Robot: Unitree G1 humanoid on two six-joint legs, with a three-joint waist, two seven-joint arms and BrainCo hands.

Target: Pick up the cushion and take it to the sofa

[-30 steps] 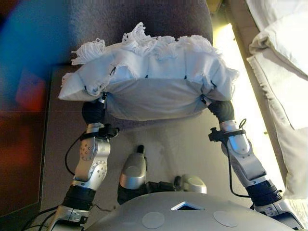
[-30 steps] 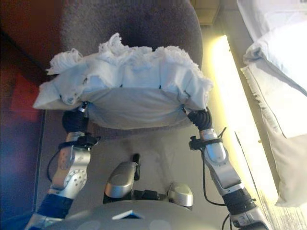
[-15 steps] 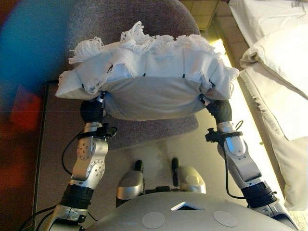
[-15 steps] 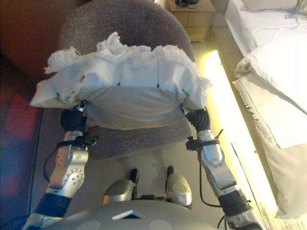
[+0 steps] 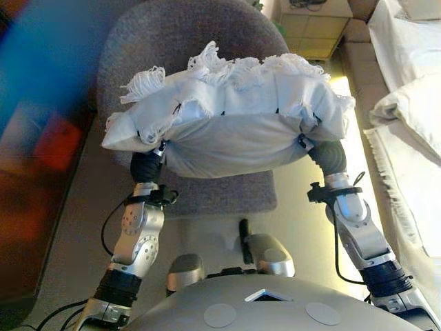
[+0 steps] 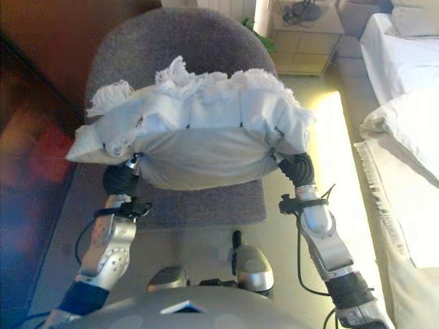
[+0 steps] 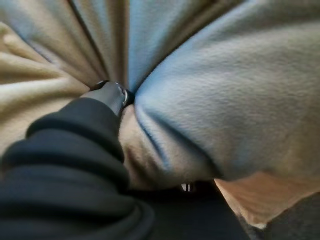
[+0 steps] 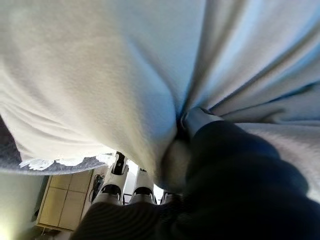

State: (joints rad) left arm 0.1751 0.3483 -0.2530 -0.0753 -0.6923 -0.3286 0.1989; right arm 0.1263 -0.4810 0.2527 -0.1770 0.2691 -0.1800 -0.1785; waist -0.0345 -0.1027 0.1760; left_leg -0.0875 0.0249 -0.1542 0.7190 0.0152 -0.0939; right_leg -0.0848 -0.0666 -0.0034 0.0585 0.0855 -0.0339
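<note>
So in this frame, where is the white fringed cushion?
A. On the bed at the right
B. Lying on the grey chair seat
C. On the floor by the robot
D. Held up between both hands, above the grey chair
D: the cushion is gripped at its ends by the left hand and the right hand, above the grey chair.

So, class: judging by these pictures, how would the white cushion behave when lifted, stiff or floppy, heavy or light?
Probably soft: the cushion creases deeply where each robot hand presses in. Likely floppy, since its ends droop past the arms. It looks light for its bulk.
</note>
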